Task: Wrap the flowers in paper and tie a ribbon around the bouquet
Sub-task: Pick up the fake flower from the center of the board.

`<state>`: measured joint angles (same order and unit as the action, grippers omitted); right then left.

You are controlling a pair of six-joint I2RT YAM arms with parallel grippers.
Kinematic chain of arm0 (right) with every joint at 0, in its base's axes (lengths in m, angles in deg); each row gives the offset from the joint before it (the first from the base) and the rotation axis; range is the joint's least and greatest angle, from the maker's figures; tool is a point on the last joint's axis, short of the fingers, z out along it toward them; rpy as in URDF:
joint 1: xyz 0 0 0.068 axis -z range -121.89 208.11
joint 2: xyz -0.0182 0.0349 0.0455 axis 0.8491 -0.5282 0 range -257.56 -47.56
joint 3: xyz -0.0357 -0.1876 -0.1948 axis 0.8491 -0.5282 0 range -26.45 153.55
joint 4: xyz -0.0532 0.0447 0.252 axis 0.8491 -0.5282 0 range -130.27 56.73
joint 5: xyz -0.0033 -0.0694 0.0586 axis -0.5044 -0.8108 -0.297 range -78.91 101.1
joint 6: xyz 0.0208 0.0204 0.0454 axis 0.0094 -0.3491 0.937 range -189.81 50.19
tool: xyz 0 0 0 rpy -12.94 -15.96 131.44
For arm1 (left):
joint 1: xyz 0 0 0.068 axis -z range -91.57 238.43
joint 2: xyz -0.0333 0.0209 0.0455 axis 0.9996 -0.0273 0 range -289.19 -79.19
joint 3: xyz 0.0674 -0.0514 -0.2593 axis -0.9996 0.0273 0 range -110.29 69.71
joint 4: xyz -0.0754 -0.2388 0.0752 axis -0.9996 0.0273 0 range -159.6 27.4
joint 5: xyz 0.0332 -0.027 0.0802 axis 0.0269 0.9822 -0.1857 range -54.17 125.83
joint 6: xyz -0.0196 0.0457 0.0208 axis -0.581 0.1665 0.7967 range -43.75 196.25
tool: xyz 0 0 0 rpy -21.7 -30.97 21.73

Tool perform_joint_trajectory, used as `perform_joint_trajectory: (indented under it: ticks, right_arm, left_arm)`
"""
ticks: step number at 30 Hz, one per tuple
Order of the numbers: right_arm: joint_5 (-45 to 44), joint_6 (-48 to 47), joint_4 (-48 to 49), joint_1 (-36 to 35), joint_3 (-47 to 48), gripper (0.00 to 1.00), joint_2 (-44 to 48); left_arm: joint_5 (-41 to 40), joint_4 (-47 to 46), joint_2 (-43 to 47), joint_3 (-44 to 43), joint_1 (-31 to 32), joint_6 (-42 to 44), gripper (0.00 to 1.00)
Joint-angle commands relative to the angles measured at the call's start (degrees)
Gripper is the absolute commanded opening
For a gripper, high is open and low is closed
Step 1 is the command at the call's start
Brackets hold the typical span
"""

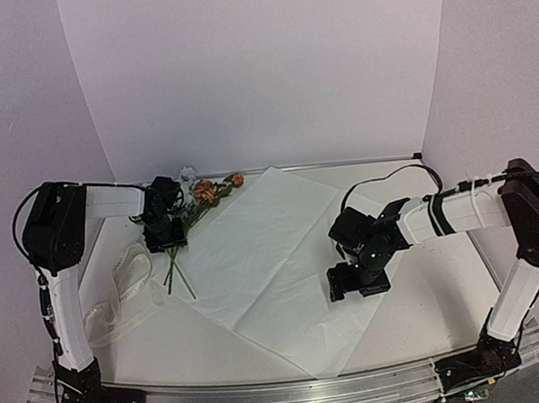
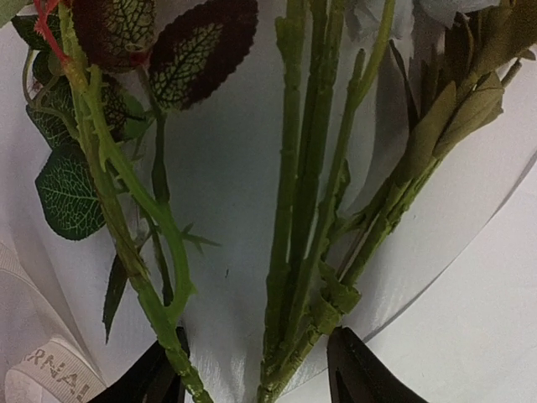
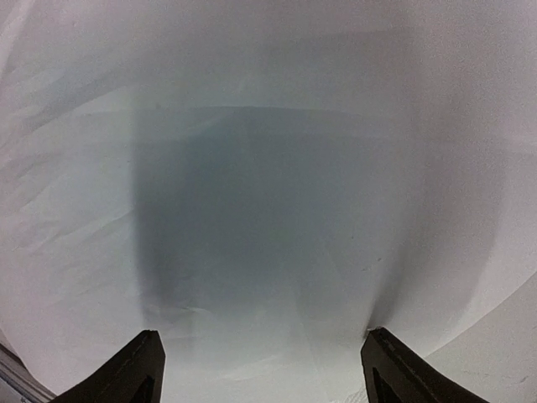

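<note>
The flowers (image 1: 197, 195) lie at the paper's far left edge, orange and pale blue blooms toward the back wall, green stems (image 2: 295, 243) pointing forward. My left gripper (image 1: 163, 232) is down over the stems, open, with its jaws astride the main bunch (image 2: 252, 382); one thorny stem runs against the left finger (image 2: 143, 378). The white paper (image 1: 276, 255) lies flat across the middle of the table. My right gripper (image 1: 358, 279) is open with both fingertips (image 3: 394, 369) down on the paper (image 3: 268, 168). The ribbon (image 1: 123, 290) lies loose at the left.
The ribbon (image 2: 50, 378), with printed letters on it, is just left of the left finger. Walls close in the table at the back and both sides. A metal rail (image 1: 293, 395) runs along the near edge.
</note>
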<state>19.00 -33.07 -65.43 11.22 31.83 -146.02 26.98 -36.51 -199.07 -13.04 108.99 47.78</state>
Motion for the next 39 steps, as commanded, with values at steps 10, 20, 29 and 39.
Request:
perform_joint_trajectory:
  ticks: [10, 20, 29, 39]
  right_arm:
    - [0.03, -0.79, -1.32, 0.28, -0.13, 0.79, -2.65]
    - [0.31, 0.51, -3.53, 0.28, 1.82, 0.77, -5.43]
    - [1.6, 2.9, -4.46, 0.24, 4.79, 0.76, -6.99]
    - [6.55, 8.99, -1.82, 0.18, 9.98, 0.75, -10.8]
  left_arm:
    - [-4.52, -2.02, -2.13, -3.14, -0.33, 7.21, 0.1]
    - [-8.1, -2.82, 2.21, -6.93, -0.78, 11.45, 0.0]
    - [-0.92, -0.79, 7.31, -13.7, -0.36, 8.03, 0.0]
    - [4.65, -2.44, 5.53, -21.41, 7.99, -3.34, 0.0]
